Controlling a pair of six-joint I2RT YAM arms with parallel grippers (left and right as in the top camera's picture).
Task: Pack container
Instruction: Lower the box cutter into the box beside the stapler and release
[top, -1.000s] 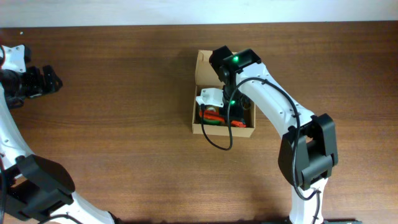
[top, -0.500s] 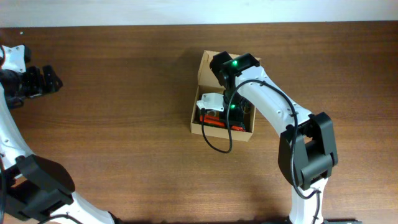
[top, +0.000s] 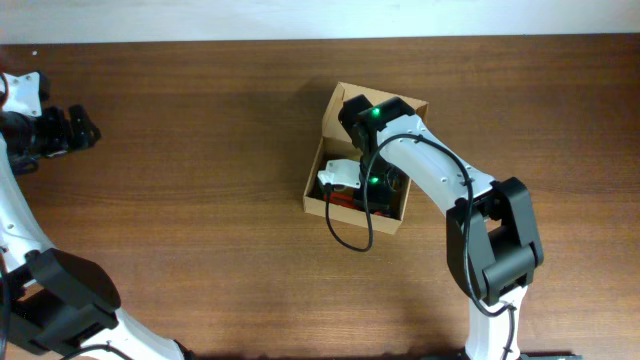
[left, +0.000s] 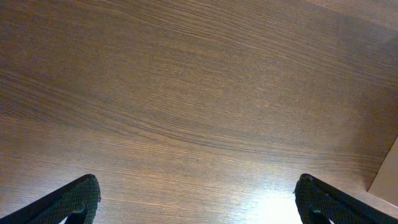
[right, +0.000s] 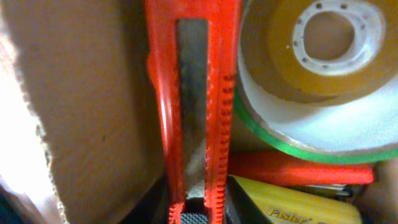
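Cardboard like this is looking light and thin-walled, stiff along its folds but easy to crush or slide. The box (top: 316, 192) is therefore probably wanting a hold on a wall edge or the flap's free rim, not a squeeze across the open top. It is sitting open near the middle of the bench (top: 200, 200), slightly skewed, with a red knife (right: 193, 106), a tape roll (right: 317, 74) and a yellow item (right: 292, 205) lying inside. The right arm (top: 440, 175) is bending over from the near edge and dipping its wrist into the box. The right jaws are hanging close above the knife, but I cannot tell whether they are spread or pinching it. The left arm (top: 18, 215) is resting far left, well apart, with the left jaws spread wide over bare wood.
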